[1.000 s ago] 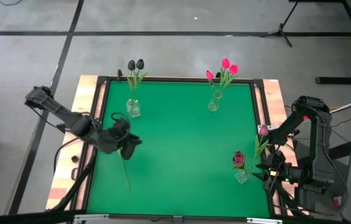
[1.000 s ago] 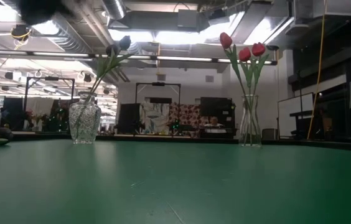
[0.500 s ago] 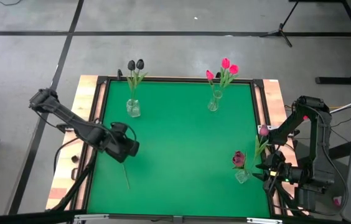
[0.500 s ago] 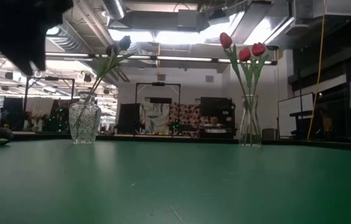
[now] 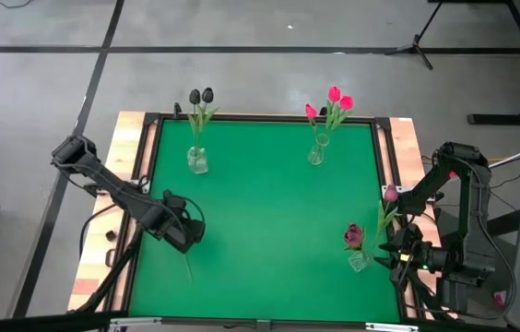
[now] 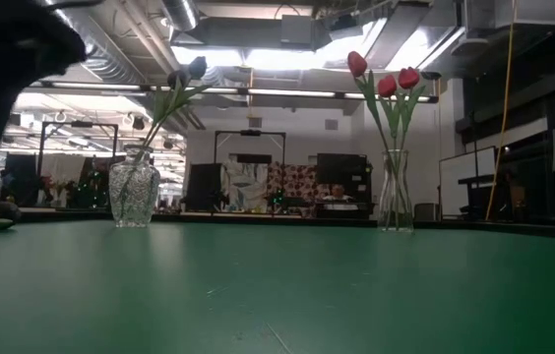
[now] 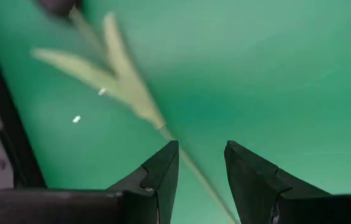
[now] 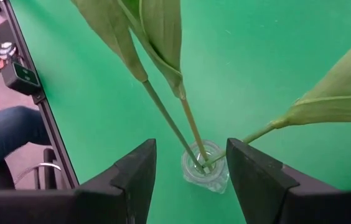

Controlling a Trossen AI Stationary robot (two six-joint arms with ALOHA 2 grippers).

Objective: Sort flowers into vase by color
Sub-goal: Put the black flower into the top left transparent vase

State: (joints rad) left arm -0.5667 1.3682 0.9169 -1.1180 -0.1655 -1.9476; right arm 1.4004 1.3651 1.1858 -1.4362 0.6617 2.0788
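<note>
One loose flower [image 5: 186,261] lies flat on the green desk [image 5: 269,212] near its left edge, stem running toward the front; its head is hidden under the left arm in the high view. In the left wrist view the thin stem [image 7: 191,168] passes between the dark fingers, leaves spreading just ahead. The left end effector [image 5: 183,232] hangs right over it, fingers parted with the stem in the gap but not yet clamped.

To do this pick well, I judge it should come straight down with the stem centred, close below the leaves, and lift gently so the stem does not bend or slip.

Two black tulips stand in the back-left vase [image 5: 197,160], pink-red ones in the back-right vase [image 5: 316,153], maroon ones in the front-right vase [image 5: 359,261]. The right end effector [image 8: 189,186] waits above that vase, fingers spread, holding nothing.

Wooden borders flank the desk; grey floor surrounds it. Beyond lies a lit workshop.
</note>
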